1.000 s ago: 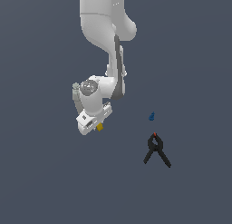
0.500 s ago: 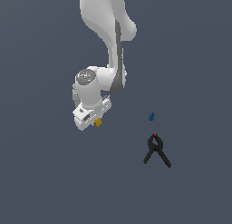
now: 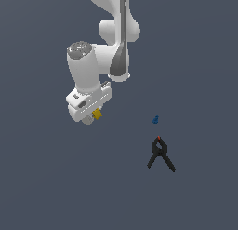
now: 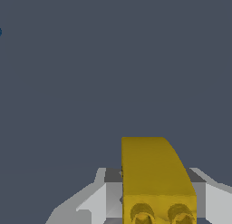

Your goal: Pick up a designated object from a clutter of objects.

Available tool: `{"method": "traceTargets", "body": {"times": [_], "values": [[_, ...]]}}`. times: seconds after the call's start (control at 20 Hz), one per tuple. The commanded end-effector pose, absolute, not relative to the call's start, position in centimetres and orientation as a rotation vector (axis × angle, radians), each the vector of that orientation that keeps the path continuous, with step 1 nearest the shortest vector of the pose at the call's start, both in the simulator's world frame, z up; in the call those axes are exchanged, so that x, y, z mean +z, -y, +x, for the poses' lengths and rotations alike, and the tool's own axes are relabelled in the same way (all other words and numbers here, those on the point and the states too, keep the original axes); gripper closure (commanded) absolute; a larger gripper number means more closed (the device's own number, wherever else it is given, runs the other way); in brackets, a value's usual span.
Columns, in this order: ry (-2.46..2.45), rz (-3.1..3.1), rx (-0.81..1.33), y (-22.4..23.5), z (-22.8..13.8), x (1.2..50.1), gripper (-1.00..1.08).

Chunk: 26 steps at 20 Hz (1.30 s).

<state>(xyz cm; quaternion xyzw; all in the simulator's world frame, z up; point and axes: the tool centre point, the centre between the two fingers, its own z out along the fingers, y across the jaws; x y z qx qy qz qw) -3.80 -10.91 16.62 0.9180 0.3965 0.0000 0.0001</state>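
Claw (image 3: 93, 116) clamped on the small mustard-yellow studded toy brick (image 3: 97, 114), grey fingers (image 4: 113, 191) pressed to both its sides in the wrist view, studs (image 4: 142, 212) facing the camera. Brick (image 4: 154, 177) sits between the fingertips under the white arm, apparently clear of the dark grey surface (image 3: 56, 187). Tiny blue piece (image 3: 155, 119) and black red-tipped clamp (image 3: 160, 153) lie well apart from the claw, toward the exterior view's right, clamp just beyond the blue piece
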Motion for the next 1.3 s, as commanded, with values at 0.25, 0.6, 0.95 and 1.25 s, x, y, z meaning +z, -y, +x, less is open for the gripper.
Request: {"method": "traceTargets", "body": {"times": [0.25,0.6,0.95,1.25], "values": [[-1.246,2.884,0.0,11.3,-4.1,24.4,1.08],[-1.246,2.884,0.0,11.8,-4.3,31.5,1.08],[-1.246,2.884,0.0,12.2,-4.4,38.0,1.08],[-1.246,2.884,0.0,12.5,-4.3,41.7,1.08]]}}
